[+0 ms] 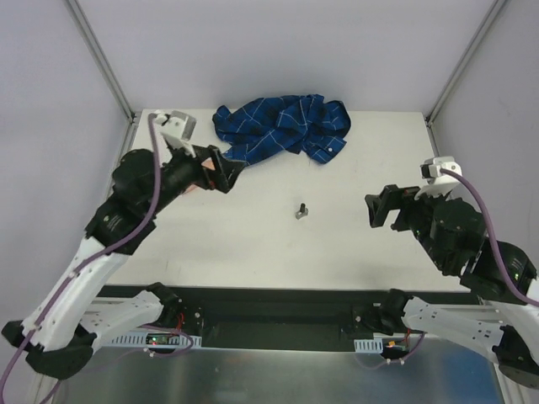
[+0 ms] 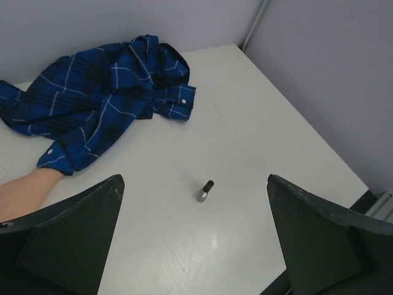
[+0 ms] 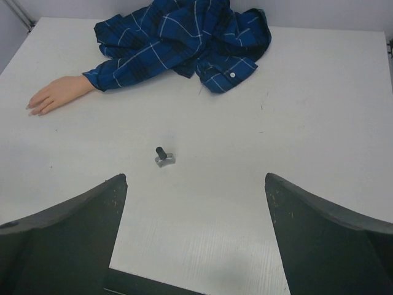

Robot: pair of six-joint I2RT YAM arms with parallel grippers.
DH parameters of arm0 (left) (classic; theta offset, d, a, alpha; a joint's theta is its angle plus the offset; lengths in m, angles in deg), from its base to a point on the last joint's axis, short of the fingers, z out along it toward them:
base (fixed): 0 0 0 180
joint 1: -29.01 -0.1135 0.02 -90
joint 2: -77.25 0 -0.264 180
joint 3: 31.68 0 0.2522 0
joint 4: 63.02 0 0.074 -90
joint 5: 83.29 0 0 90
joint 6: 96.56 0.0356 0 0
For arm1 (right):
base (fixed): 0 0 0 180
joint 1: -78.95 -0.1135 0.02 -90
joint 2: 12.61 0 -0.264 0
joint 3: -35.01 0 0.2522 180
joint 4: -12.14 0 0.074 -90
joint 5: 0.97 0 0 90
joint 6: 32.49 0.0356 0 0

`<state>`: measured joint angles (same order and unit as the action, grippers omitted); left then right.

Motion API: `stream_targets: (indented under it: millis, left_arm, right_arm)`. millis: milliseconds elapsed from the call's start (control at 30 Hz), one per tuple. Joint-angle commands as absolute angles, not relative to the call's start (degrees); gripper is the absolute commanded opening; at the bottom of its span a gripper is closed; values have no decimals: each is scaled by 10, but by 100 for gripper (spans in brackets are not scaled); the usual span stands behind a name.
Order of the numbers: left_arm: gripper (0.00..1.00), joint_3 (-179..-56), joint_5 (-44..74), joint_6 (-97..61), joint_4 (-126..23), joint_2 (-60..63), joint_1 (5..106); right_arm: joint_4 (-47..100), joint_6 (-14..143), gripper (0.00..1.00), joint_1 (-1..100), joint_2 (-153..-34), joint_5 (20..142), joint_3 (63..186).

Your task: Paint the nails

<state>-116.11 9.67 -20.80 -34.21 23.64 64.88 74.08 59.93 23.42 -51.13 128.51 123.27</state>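
The dummy hand (image 3: 56, 94) lies palm down at the table's left, its blue checked sleeve (image 3: 132, 61) running back into a crumpled shirt (image 1: 282, 126). The nails at its fingertips are too small to make out. In the left wrist view only the wrist (image 2: 24, 190) shows, beside the left finger. A small bottle (image 1: 301, 210) with a dark cap stands mid-table (image 2: 206, 190) (image 3: 163, 156). My left gripper (image 1: 226, 171) (image 2: 193, 179) hovers open over the hand's area, holding nothing. My right gripper (image 1: 370, 212) (image 3: 195, 177) is open and empty, right of the bottle.
The white table (image 1: 354, 168) is walled by grey panels at the back and sides, with metal posts at the back corners (image 1: 126, 108). The shirt heap takes up the back middle. The arm bases sit along the near edge.
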Motion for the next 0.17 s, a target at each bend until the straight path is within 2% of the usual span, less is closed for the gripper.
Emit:
stream_targets:
  millis: [0, 33, 133]
  left_arm:
    - [99, -1176, 137, -200, -243, 282, 632]
    - [99, -1190, 139, -196, -235, 285, 632]
    - [99, -1206, 151, -196, -214, 291, 632]
  right_arm:
    - [711, 566, 97, 239, -553, 1257, 1274]
    - [722, 585, 97, 243, -568, 1271, 1304]
    - [680, 545, 97, 243, -578, 1244, 1294]
